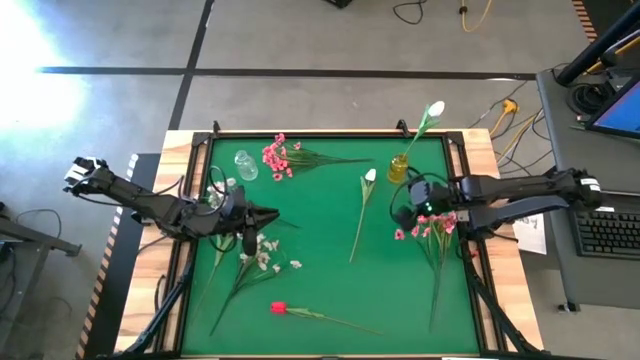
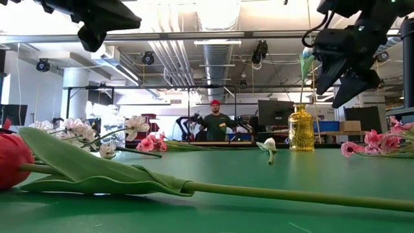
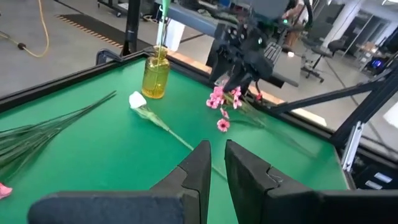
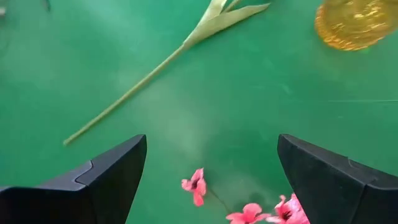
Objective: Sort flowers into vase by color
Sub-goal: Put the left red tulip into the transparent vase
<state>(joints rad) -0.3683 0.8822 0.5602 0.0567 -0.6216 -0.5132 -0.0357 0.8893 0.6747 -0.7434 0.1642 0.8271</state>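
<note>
My right gripper [image 1: 405,205] [image 4: 211,180] hangs wide open above the mat, over the blossoms of a pink spray [image 1: 430,228] [image 4: 196,185] lying flat. The low view shows it well above the table [image 2: 343,65]. A white tulip [image 1: 365,195] [image 4: 186,43] lies beside it, and another white tulip [image 1: 433,112] stands in the yellow vase [image 1: 398,168] [image 2: 301,133]. My left gripper [image 1: 268,214] [image 3: 216,165], fingers almost together and holding nothing, hovers near the white blossom spray [image 1: 262,255]. A red bud [image 1: 278,308] [image 2: 13,158] lies near the near edge. A second pink spray [image 1: 280,158] lies by the far edge.
A clear glass vase [image 1: 245,165] stands at the mat's far left. The green mat [image 1: 320,290] sits in a wooden-rimmed table. A person [image 2: 215,123] stands in the room beyond the far edge. Cables lie on the floor past the table.
</note>
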